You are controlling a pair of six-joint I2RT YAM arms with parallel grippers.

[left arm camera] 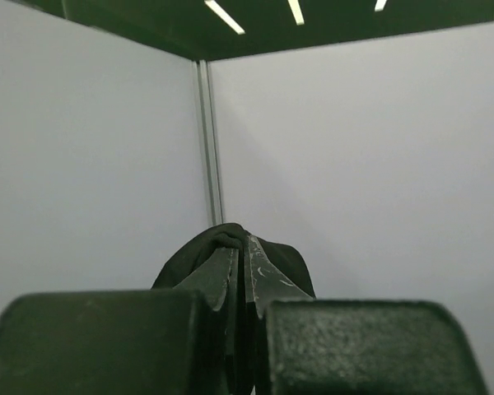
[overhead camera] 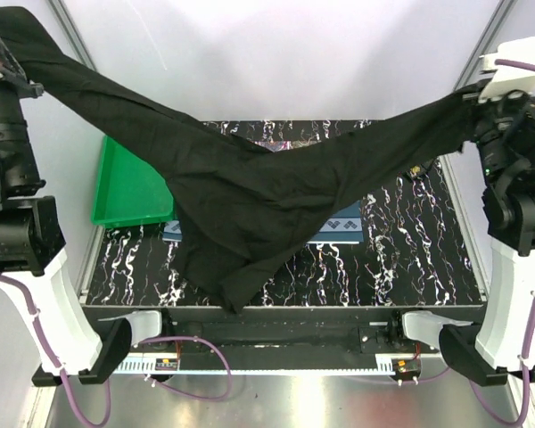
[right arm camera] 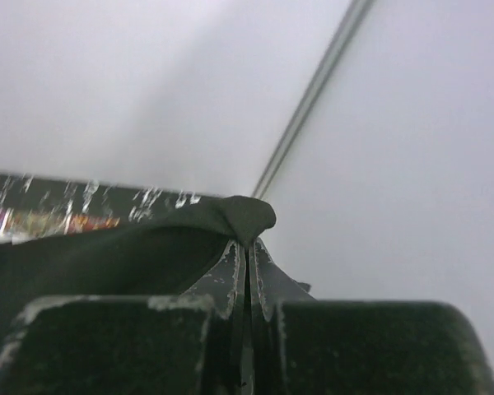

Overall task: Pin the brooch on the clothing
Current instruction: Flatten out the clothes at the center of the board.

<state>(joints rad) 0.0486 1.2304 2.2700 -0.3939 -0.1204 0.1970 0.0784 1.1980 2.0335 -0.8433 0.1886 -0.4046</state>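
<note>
From above, my left fingers (overhead camera: 13, 71) and right fingers (overhead camera: 471, 94) are each clamped on one end of the clothing (overhead camera: 250, 187). Its long axis is slung between them and sags towards the bench (overhead camera: 401, 259). What may be the brooch (overhead camera: 416, 169), a yellowish speck nearer my right arm, is too small to be sure of. The green tray (overhead camera: 125, 192) shows nothing inside where uncovered.

Left wrist: my fingers are pinched tight on black cloth.

Right wrist: the same.

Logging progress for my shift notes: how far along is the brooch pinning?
Done: nothing pinned; no brooch shows on the shirt. In hand: left gripper and right gripper each pinch a shirt end, holding it stretched over the table. Left: probably lay it flat, then find and pin the brooch.
</note>
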